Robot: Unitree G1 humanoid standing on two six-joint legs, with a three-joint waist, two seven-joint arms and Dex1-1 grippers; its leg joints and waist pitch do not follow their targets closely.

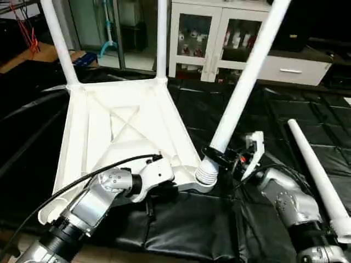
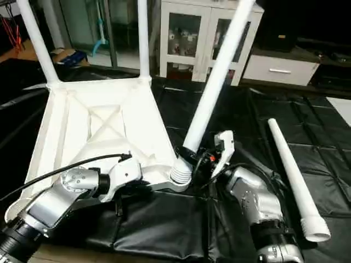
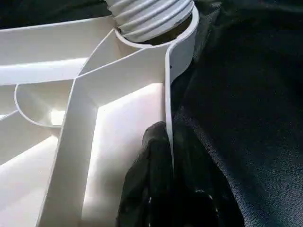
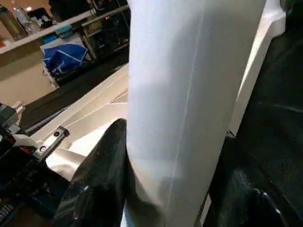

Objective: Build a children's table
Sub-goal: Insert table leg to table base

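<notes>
The children's table point(image 1: 118, 129) lies upside down on black mats, two legs upright at its far corners, a third leg point(image 1: 241, 96) clasped by the right gripper point(image 1: 222, 159) leaning into the near socket, the left gripper point(image 3: 163, 156) pinching the rim, a fourth leg point(image 1: 318, 175) lying loose beside.

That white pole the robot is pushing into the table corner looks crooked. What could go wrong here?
The leg leans, and its ribbed end sits only partly in the corner socket, so it might jam or pop out. The left hand pinches just the thin rim of the tabletop, which could slip. The spare leg lies loose nearby and may roll.
</notes>
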